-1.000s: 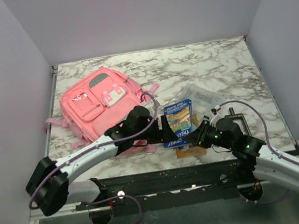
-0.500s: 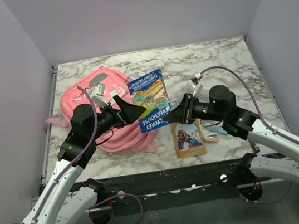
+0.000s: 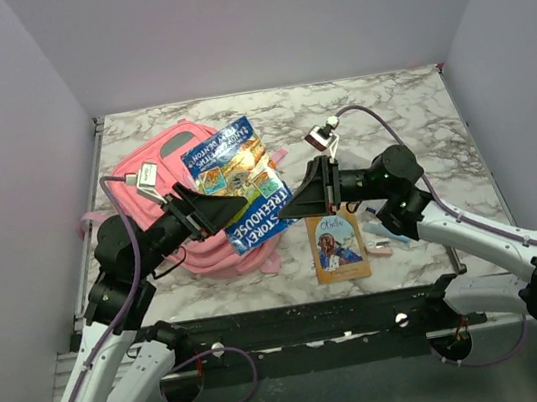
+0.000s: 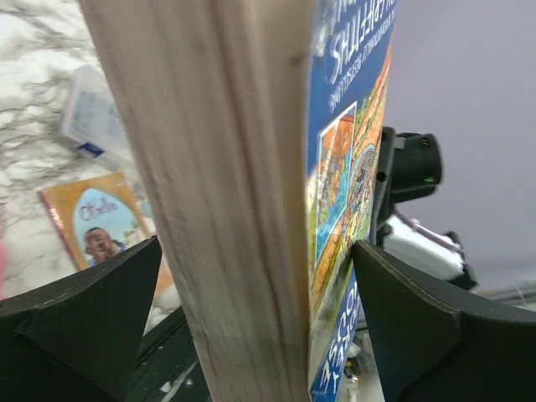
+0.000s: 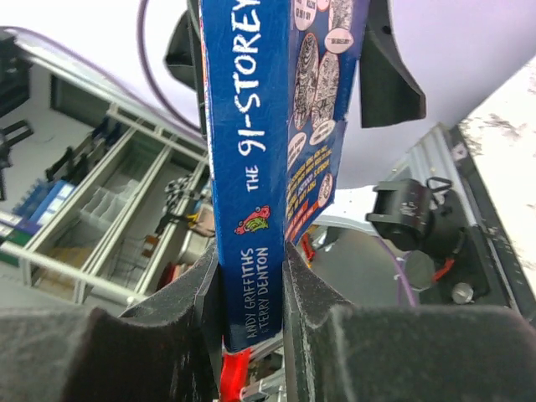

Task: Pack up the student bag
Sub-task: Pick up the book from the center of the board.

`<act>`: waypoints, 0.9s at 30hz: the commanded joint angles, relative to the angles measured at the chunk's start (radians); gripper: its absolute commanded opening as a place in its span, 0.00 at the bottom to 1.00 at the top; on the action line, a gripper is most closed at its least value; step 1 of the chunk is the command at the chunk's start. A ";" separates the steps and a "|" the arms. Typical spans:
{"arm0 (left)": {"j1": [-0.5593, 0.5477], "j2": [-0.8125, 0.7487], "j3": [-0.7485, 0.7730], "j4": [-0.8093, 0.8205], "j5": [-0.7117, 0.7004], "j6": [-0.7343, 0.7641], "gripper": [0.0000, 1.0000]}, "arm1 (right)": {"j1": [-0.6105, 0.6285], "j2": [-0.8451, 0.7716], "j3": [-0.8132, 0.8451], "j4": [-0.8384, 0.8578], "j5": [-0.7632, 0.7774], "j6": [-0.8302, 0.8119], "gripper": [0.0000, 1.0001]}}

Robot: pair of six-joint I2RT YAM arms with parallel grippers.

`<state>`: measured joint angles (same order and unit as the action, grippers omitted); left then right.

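student bag (image 3: 155, 152): lies flat on the marble table (image 3: 387, 112), at its left rear, front face up. shows soft pink fabric and a grey-trimmed pocket toward the far end. trails a pink strap (image 3: 88, 226) at the left table edge. stays partly covered in the overhead view.

The left arm (image 3: 112, 305) rises from the near-left corner of the desk (image 3: 387, 112) and bends at the elbow. The left end effector (image 3: 222, 211) points toward the right edge above the desk, its jaws spread wide on either side of a book (image 3: 240, 180). The right arm (image 3: 475, 231) reaches from the near-right corner toward the left edge, and the right end effector (image 3: 299, 199), also above the desk, is pinched on the book's spine.
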<state>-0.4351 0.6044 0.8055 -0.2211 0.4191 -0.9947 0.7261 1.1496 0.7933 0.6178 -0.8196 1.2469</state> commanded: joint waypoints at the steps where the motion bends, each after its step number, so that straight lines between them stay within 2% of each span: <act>1: 0.007 -0.008 -0.049 0.212 0.123 -0.134 0.95 | -0.001 0.011 0.008 0.366 -0.112 0.154 0.01; 2: 0.007 -0.010 -0.051 0.247 0.137 -0.153 0.92 | -0.001 0.014 0.008 0.372 -0.112 0.162 0.01; 5: 0.007 -0.016 -0.040 0.278 0.155 -0.174 0.76 | -0.003 0.019 0.010 0.362 -0.115 0.156 0.01; 10: 0.007 -0.052 -0.042 0.282 0.119 -0.165 0.49 | -0.004 0.029 0.058 0.143 -0.125 0.012 0.01; 11: 0.007 -0.061 -0.045 0.284 0.103 -0.165 0.45 | -0.004 0.030 0.066 0.101 -0.115 -0.016 0.04; 14: 0.007 -0.081 -0.052 0.286 0.046 -0.189 0.26 | -0.003 0.020 0.075 0.018 -0.003 -0.035 0.31; 16: 0.007 -0.091 -0.059 0.308 0.013 -0.187 0.14 | 0.000 0.007 0.027 0.097 0.091 0.006 0.51; 18: 0.007 -0.098 -0.077 0.341 -0.047 -0.206 0.09 | 0.004 0.002 -0.038 0.200 0.195 0.080 0.66; 19: 0.007 -0.100 -0.084 0.366 -0.067 -0.215 0.04 | 0.008 0.007 -0.060 0.230 0.237 0.116 0.69; 22: 0.007 -0.098 -0.092 0.406 -0.097 -0.215 0.00 | 0.053 0.031 -0.120 0.368 0.344 0.186 0.72; 27: 0.007 -0.092 -0.153 0.545 -0.139 -0.285 0.00 | 0.210 0.062 -0.129 0.411 0.572 0.187 0.73</act>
<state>-0.4332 0.5255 0.6891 0.0917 0.3653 -1.2045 0.8356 1.1927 0.6704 0.9009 -0.4812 1.4025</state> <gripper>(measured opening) 0.295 0.724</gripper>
